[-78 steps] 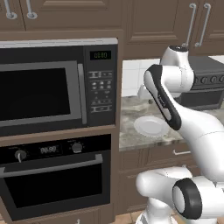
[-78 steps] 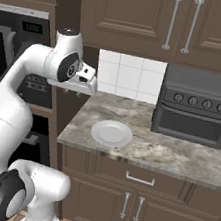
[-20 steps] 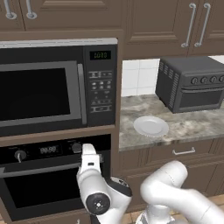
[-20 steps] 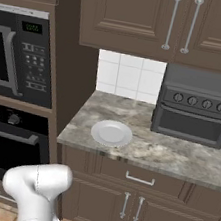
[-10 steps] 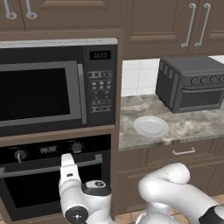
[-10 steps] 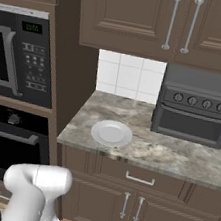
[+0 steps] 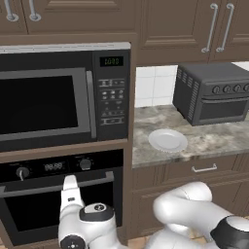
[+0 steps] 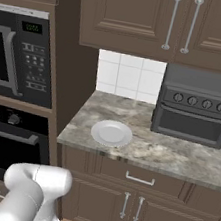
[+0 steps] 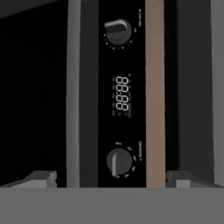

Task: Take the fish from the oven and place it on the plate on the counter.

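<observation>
The gripper [image 9: 111, 178] faces the oven [image 7: 63, 199] front at close range, its jaws spread wide with nothing between them. In the hand view, rolled sideways, the two light grey fingertips [image 9: 37, 178] stand one at each lower side, bracketing the control strip. That strip carries two knobs [image 9: 118, 161] and a small display [image 9: 122, 96] between them. The silver bar handle [image 9: 73, 94] runs alongside the strip, next to the dark glass door, which is shut. In the left base view the arm's white wrist [image 7: 71, 194] rises in front of the handle, below the right knob. The fish cannot be seen behind the glass. The microwave [image 7: 63, 95] sits directly above the oven. To the right, the white plate [image 7: 168, 140] lies on the counter [image 7: 214, 138], bare. The toaster oven [image 7: 211, 92] stands behind it, near the tiled wall.
</observation>
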